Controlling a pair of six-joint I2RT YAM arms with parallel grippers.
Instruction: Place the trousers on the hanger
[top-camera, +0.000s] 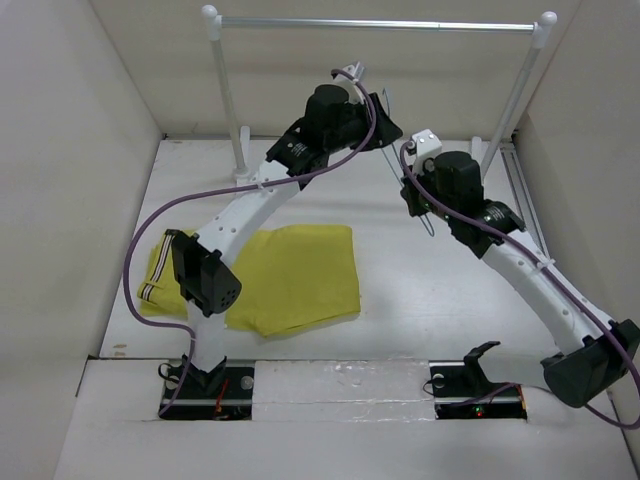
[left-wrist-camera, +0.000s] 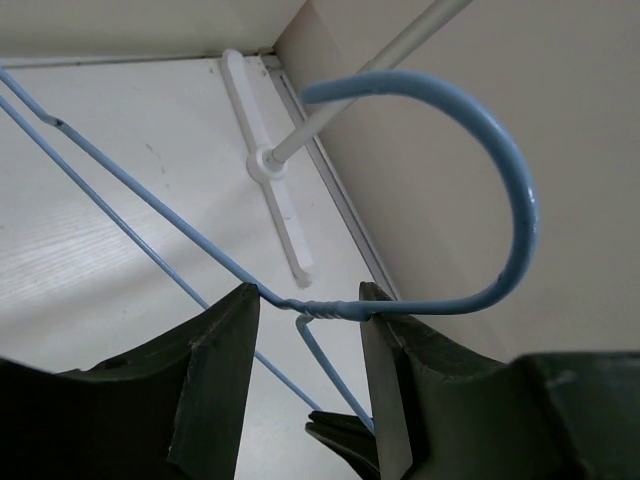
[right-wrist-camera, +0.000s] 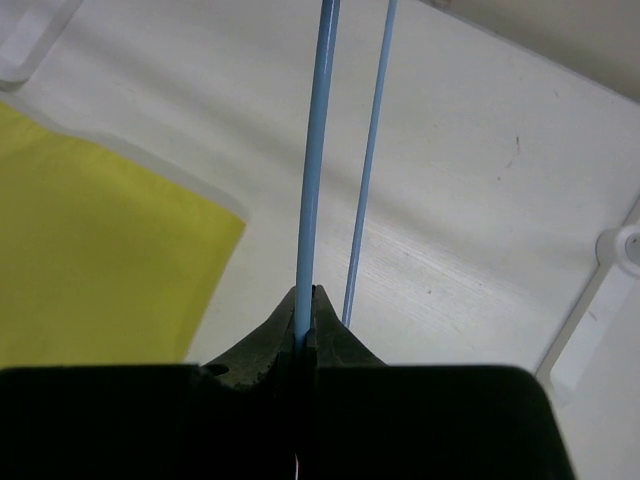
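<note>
Left gripper (left-wrist-camera: 308, 305): jaws apart, with the twisted neck of the hanger (left-wrist-camera: 521, 205) spanning the gap and meeting both fingers (left-wrist-camera: 215, 370). The hook curves up and to the right. Behind it, a white post foot (left-wrist-camera: 268, 165) sits on the table (left-wrist-camera: 90, 230) beside the wall.

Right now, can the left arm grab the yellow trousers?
Probably not yet. Its end effector sits around the hanger neck, away from the trousers. Nothing covers them, though, so it could likely swing down to them.

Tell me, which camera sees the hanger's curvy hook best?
The left wrist camera: the hanger's hook shows big, close and whole. The top camera shows only faint, thin wire bits; the right wrist camera shows two straight wires, no hook.
</note>
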